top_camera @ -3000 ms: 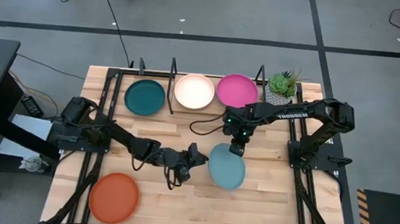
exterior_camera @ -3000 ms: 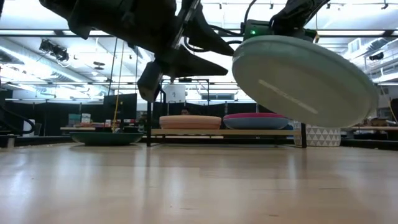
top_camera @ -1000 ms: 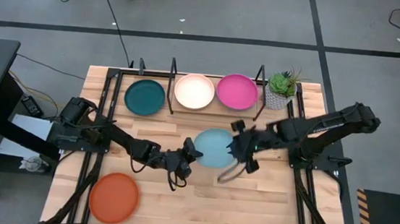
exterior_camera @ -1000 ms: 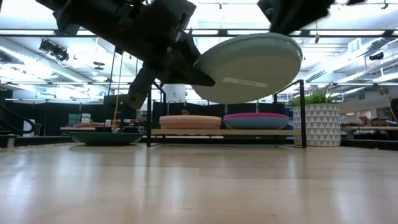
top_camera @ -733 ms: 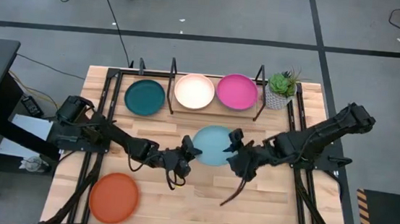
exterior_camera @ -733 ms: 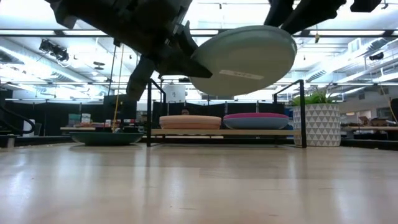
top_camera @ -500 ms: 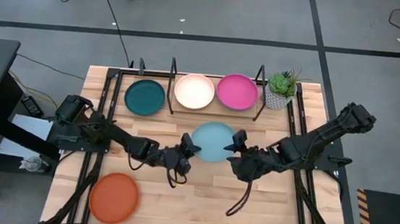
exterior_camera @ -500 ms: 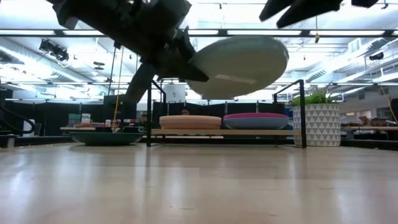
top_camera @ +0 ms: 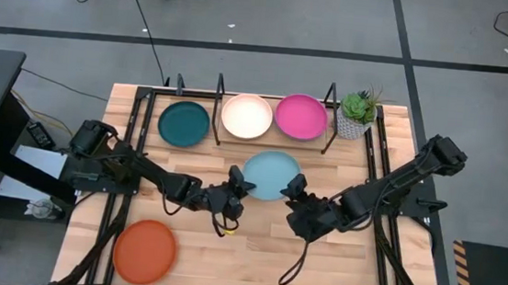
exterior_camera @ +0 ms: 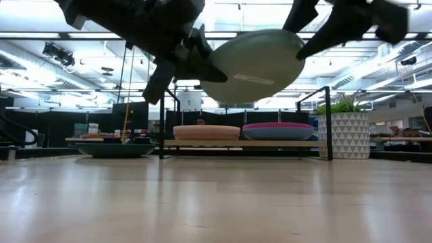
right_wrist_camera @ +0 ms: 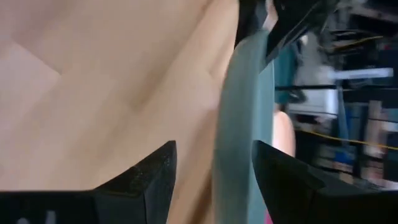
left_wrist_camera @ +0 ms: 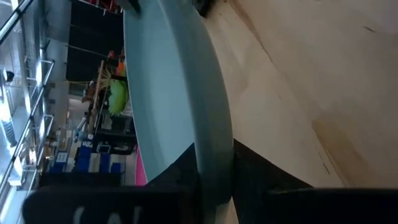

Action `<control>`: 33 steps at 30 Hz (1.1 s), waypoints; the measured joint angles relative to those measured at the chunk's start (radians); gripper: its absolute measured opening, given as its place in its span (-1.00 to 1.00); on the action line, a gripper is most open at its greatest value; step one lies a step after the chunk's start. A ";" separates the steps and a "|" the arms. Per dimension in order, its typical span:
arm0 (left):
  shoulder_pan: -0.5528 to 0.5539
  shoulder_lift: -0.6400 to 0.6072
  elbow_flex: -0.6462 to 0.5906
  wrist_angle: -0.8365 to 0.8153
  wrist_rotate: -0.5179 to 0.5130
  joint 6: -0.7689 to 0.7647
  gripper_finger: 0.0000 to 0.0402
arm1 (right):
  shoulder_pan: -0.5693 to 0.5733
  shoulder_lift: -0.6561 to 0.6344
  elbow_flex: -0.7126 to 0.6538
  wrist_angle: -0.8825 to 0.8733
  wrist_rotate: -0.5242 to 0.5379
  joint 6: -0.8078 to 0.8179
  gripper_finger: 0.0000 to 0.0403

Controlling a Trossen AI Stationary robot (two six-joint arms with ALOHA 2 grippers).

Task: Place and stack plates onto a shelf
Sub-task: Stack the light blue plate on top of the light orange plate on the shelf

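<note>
Both arms' upper parts run off the low view's top edge.

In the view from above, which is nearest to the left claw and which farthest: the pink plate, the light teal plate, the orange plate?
1. Light teal plate, held in the left claw.
2. Orange plate, at the table's front left.
3. Pink plate, on the rack, rightmost.

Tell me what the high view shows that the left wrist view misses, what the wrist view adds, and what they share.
Only the high view: the orange plate near the table's front left, the dark teal plate, cream plate and magenta plate on the shelf, the plant, and the open right gripper. Only the left wrist view: the left gripper pinching the rim edge-on. Both: the light teal plate it holds.
</note>
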 joint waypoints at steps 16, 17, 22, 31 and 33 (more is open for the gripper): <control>0.000 -0.034 0.001 0.036 0.060 -0.133 -0.67 | -0.009 0.076 0.000 0.043 0.310 -0.037 -0.54; -0.003 -0.034 0.001 0.046 0.058 -0.130 -0.65 | -0.012 0.070 0.000 0.041 0.302 -0.040 -0.59; -0.049 -0.061 0.001 0.066 -0.070 -0.126 -0.38 | -0.040 0.055 0.000 0.049 0.215 -0.060 -0.72; -0.180 -0.193 -0.023 -0.082 -0.332 -0.277 0.03 | -0.134 0.052 0.000 0.085 0.231 -0.151 -0.70; -0.189 -0.228 -0.059 -0.102 -0.328 -0.351 0.03 | -0.170 0.052 0.000 0.119 0.227 -0.170 -0.70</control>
